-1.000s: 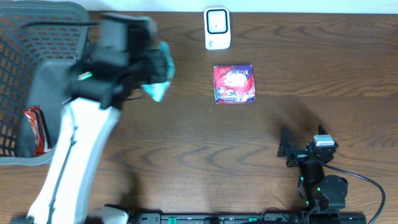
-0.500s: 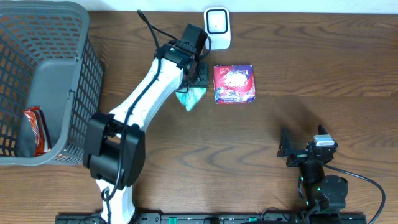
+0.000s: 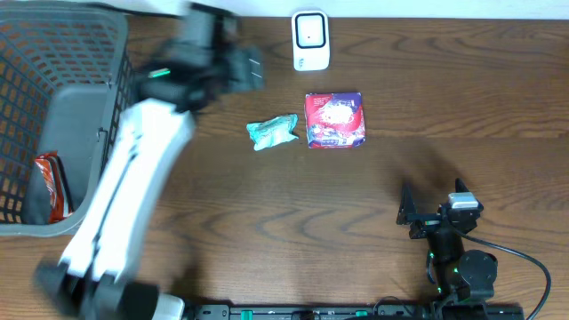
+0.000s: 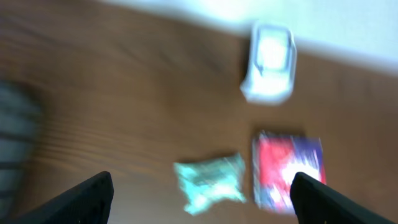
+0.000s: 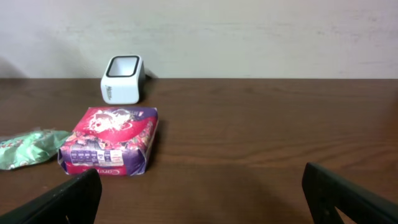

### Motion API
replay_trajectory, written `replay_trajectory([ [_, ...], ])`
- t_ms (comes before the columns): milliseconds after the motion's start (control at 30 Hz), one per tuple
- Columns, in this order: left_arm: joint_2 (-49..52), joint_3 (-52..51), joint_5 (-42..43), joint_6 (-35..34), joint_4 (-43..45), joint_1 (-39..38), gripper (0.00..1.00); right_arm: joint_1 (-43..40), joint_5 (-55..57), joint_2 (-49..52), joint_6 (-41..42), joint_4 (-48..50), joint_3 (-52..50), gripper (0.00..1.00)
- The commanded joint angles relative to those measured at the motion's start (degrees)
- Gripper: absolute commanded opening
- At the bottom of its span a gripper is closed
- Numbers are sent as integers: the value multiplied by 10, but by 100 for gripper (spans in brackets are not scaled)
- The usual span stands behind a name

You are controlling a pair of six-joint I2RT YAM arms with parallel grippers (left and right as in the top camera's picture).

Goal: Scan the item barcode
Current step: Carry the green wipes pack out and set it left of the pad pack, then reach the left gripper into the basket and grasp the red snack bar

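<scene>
The left gripper (image 3: 252, 71), jaws now open, has dropped the teal packet (image 3: 273, 133) beside the red pack (image 3: 335, 119) mid-frame, probably scanned, and retreats upper left; the right gripper (image 3: 431, 199) idles open.

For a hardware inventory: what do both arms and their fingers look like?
Left arm: white links, black joints, a green mark near the wrist. Right arm: black, grey module on top, green lights, black cable trailing. Fingers on both are black.
</scene>
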Motion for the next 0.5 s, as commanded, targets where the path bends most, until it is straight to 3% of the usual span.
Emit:
replay_trajectory([
  [0, -76, 14, -99, 7, -30, 92, 91, 2, 5, 0, -8, -2, -1, 99],
  [300, -94, -7, -108, -5, -150, 355, 91, 2, 5, 0, -9, -2, -1, 99],
  [467, -53, -53, -110, -53, -151, 409, 91, 2, 5, 0, -8, -2, -1, 99],
])
